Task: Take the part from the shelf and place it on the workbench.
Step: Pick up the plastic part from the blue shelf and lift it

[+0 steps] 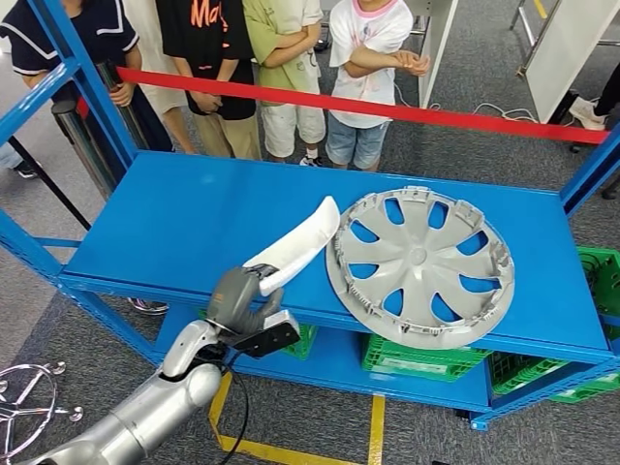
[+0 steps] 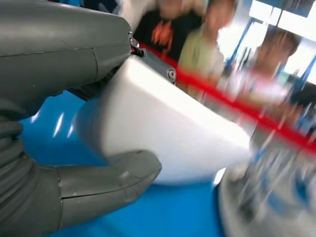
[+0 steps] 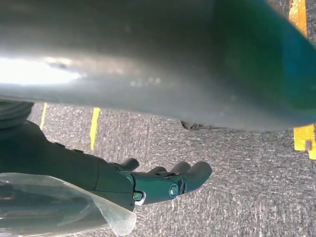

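Observation:
A long white curved part (image 1: 301,245) is gripped at its near end by my left hand (image 1: 237,299), over the front edge of the blue shelf (image 1: 183,223). Its far end points toward a grey wheel cover (image 1: 419,263) lying flat on the shelf's right half. In the left wrist view the white part (image 2: 168,128) sits between my thumb (image 2: 111,180) and the fingers (image 2: 67,49), with the blue shelf top beneath. My right hand (image 3: 149,185) hangs over grey floor, its fingers slightly curled and holding nothing.
Several people (image 1: 293,68) stand behind a red barrier tape (image 1: 380,107) beyond the shelf. Green crates (image 1: 417,356) sit on the lower shelf level. A chrome stool base stands at lower left. Yellow floor lines (image 1: 377,426) run below the shelf.

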Robot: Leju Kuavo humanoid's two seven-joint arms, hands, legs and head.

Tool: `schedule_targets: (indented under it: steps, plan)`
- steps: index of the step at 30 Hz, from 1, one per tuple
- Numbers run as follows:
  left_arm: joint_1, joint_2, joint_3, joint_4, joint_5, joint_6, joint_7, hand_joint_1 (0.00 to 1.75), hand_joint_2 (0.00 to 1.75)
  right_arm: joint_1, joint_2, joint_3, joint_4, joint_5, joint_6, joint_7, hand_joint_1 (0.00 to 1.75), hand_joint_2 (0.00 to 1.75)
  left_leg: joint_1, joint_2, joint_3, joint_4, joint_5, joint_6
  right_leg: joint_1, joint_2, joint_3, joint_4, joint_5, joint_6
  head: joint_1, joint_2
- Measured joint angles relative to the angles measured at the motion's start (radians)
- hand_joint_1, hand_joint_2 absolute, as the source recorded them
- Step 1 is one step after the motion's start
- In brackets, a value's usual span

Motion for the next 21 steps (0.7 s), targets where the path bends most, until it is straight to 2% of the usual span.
schedule_targets:
  steps: [4, 11, 14, 18, 21]
  plan:
    - [0.029, -0.001, 0.015, -0.058, -0.047, 0.115, -0.064, 1.75, 1.75, -0.001, 0.000, 0.000, 0.000, 0.008, -0.005, 0.000, 0.00, 0.00, 0.000, 0.000, 0.000, 0.000, 0.000, 0.000, 0.000, 0.000, 0.000, 0.000, 0.000, 0.000, 0.000, 0.000]
    - [0.052, -0.003, 0.040, -0.117, -0.070, 0.132, -0.088, 1.75, 1.75, -0.002, 0.000, 0.000, 0.000, 0.011, -0.006, 0.001, 0.00, 0.00, 0.000, 0.000, -0.001, 0.000, 0.000, 0.000, 0.000, 0.000, -0.001, 0.000, 0.000, 0.000, 0.000, 0.000]
    - [0.081, -0.023, 0.088, -0.161, -0.127, 0.133, -0.183, 1.75, 1.75, -0.002, 0.000, 0.000, 0.000, 0.015, -0.008, 0.002, 0.00, 0.00, 0.000, 0.000, -0.001, 0.000, 0.000, 0.000, 0.000, 0.000, -0.001, 0.000, 0.000, 0.000, 0.000, 0.000]
    - [0.121, -0.080, 0.186, -0.257, -0.197, 0.134, -0.337, 1.75, 1.75, -0.004, 0.000, 0.000, 0.000, 0.020, -0.013, 0.002, 0.00, 0.00, 0.000, 0.000, -0.001, 0.000, 0.000, 0.000, 0.000, 0.000, -0.001, 0.000, 0.000, 0.000, 0.000, 0.000]
    - [0.141, -0.119, 0.250, -0.325, -0.220, 0.134, -0.408, 1.75, 1.75, -0.005, 0.000, 0.000, 0.000, 0.026, -0.014, 0.004, 0.00, 0.00, 0.000, 0.000, -0.001, 0.000, 0.000, 0.000, 0.000, 0.000, -0.001, 0.000, 0.000, 0.000, 0.000, 0.000]
